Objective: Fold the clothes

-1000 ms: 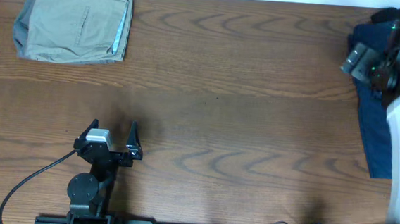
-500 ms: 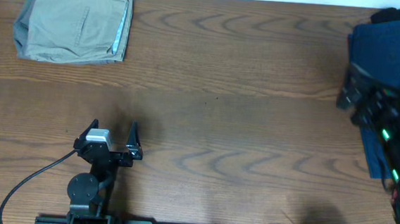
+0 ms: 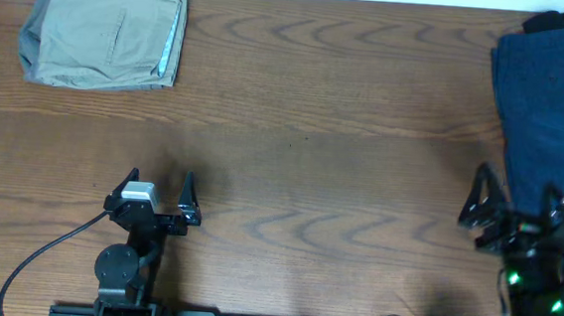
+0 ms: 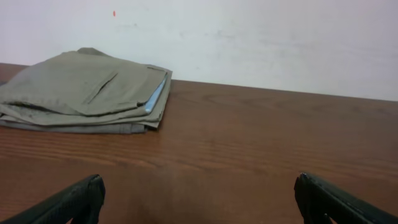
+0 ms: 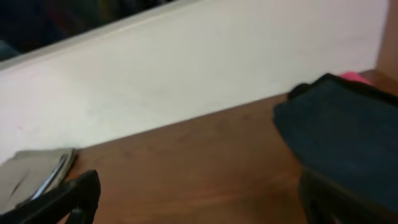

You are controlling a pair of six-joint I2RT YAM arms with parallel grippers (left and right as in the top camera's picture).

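Observation:
Folded khaki trousers [image 3: 107,28] lie at the table's far left corner; they also show in the left wrist view [image 4: 87,90] and at the edge of the right wrist view [image 5: 34,174]. A dark blue garment [image 3: 549,107] lies along the right edge, also in the right wrist view [image 5: 342,134]. My left gripper [image 3: 155,191] is open and empty near the front left, far from the trousers. My right gripper [image 3: 513,204] is open and empty at the front right, its right finger beside the blue garment's near end.
A black cable [image 3: 41,256] loops from the left gripper's wrist toward the front edge. A white wall [image 4: 249,37] runs behind the table's far edge. Bare wooden tabletop [image 3: 333,142] lies between the two garments.
My right arm has pulled back from the far right corner over the blue garment to the front right, leaving the garment lying flat. The left arm has not moved.

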